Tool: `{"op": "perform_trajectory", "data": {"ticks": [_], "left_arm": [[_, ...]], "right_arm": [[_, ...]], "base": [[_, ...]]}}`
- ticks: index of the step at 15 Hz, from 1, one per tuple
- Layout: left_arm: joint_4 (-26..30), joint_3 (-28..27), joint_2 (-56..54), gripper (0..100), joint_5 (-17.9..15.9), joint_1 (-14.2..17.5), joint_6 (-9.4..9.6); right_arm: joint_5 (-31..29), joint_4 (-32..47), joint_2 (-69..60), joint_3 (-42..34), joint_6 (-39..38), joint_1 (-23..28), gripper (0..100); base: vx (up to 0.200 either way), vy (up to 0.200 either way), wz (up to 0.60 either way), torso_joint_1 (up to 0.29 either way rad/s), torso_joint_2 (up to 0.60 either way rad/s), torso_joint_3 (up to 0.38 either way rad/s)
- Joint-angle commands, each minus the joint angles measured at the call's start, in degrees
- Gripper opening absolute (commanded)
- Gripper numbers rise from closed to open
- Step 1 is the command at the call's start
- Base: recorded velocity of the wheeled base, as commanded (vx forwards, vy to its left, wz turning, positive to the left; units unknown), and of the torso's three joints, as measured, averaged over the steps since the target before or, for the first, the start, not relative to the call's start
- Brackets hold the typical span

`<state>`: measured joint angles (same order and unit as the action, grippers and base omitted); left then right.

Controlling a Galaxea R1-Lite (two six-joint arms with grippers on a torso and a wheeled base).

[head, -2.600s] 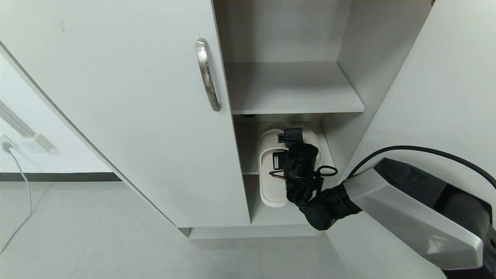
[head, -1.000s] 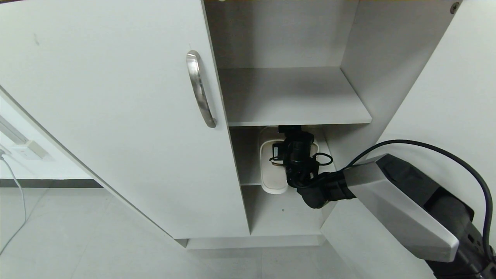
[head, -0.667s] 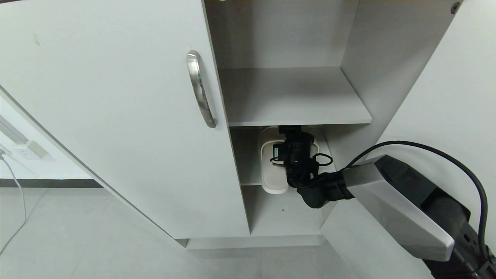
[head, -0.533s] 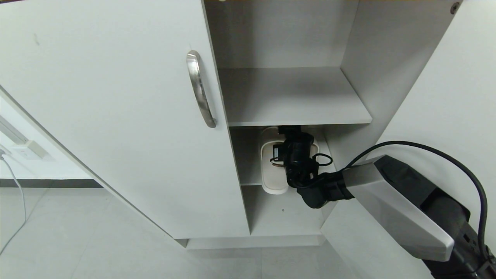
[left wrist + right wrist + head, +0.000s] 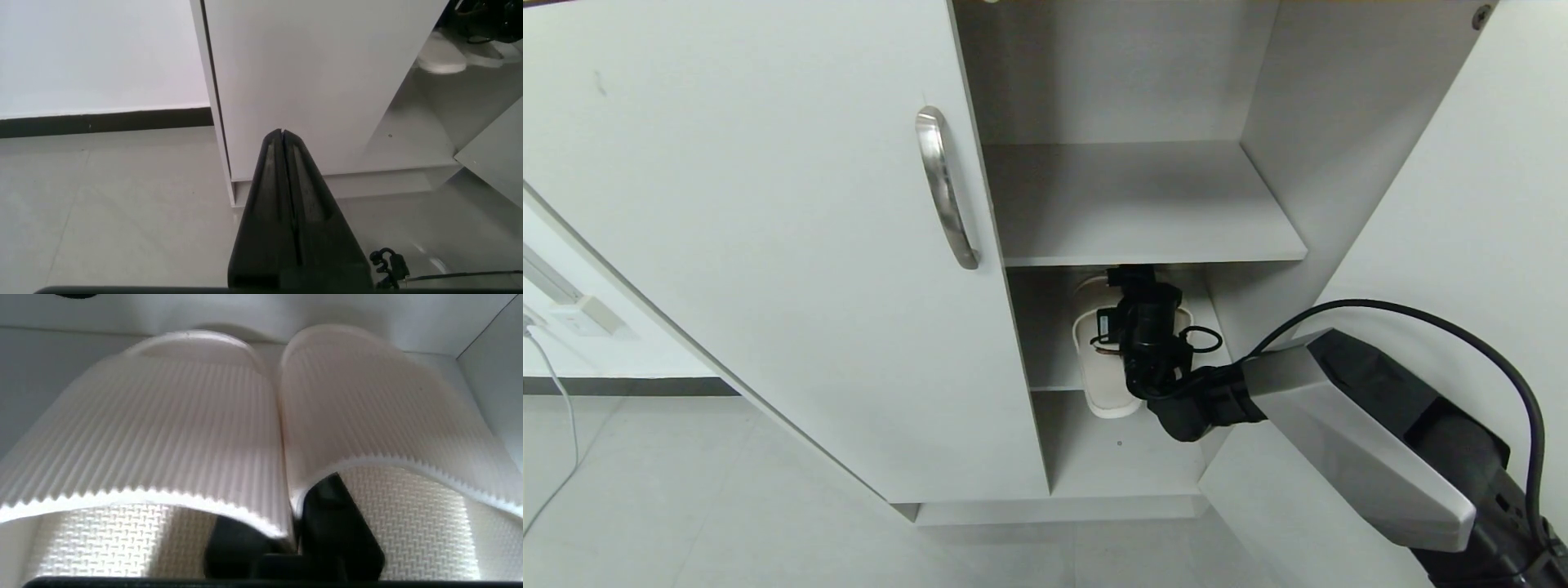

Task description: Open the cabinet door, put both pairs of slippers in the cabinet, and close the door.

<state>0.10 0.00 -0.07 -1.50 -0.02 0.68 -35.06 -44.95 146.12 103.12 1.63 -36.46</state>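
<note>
The right end effector (image 5: 1134,284) is letting go of both white slippers (image 5: 1104,384) by their inner straps, probably to set the pair as one on the shelf (image 5: 1049,355), at its front edge.

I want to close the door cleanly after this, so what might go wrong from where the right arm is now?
The slippers overhang the front edge of the lower shelf; released here they might tip out or block the door. The right gripper has its jaws under the straps, so backing out may drag the pair along. The wrist is close under the upper shelf; rising could knock it.
</note>
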Motion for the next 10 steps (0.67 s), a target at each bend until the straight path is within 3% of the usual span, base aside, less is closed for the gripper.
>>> {"op": "perform_trajectory", "data": {"ticks": [1,4,10], "left_arm": [[-0.01,0.00,0.07,0,0.01,0.02,0.02],[-0.01,0.00,0.07,0,0.01,0.02,0.02],[-0.01,0.00,0.07,0,0.01,0.02,0.02]], "right_arm": [[-0.18,-0.14,0.05,-0.38,0.21,-0.28,100],[-0.45,-1.28,-1.10,-2.40,0.74,-0.54,100],[-0.54,-9.72,-7.95,-17.60,1.27,-3.35,100]], "base": [[0.000,0.000,0.00,0.000,0.00,0.000],[0.000,0.000,0.00,0.000,0.00,0.000],[0.000,0.000,0.00,0.000,0.00,0.000]]}}
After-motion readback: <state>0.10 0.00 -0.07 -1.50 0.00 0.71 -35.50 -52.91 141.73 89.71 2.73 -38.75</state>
